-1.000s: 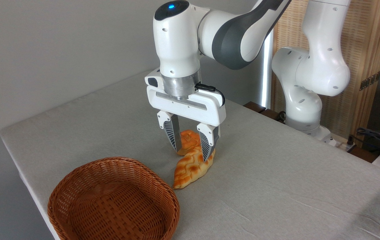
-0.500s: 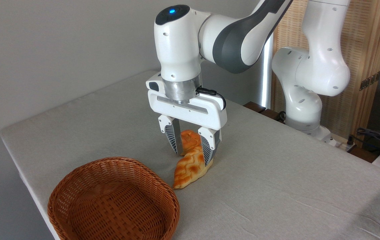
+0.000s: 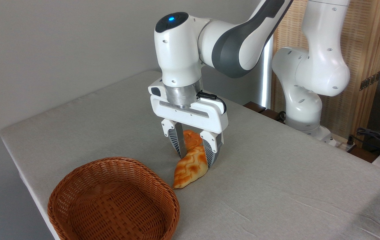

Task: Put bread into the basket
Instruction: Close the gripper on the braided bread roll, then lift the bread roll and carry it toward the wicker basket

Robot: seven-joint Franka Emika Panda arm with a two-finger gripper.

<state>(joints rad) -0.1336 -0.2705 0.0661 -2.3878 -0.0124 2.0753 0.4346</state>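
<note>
The bread (image 3: 189, 170), a braided golden-orange loaf, lies on the grey table with its pointed end toward the basket (image 3: 76, 181). The brown wicker basket sits at the front left corner, a short gap from the loaf's tip. My gripper (image 3: 196, 160) points straight down over the loaf's far, thicker end. Its jaws are open and stand one on each side of the loaf, low near the tabletop. The right finger (image 3: 212, 153) covers the loaf's far right edge.
A small round orange bun (image 3: 191, 137) sits just behind the loaf, between the upper parts of the fingers. The table's left edge (image 3: 19, 166) runs close to the basket. The arm's white base (image 3: 305, 110) stands at the back right, with cables beyond it.
The gripper has come down and shifted slightly right, so its fingers now reach lower around the loaf. The gap between the fingers looks the same. Loaf and basket have not moved.
</note>
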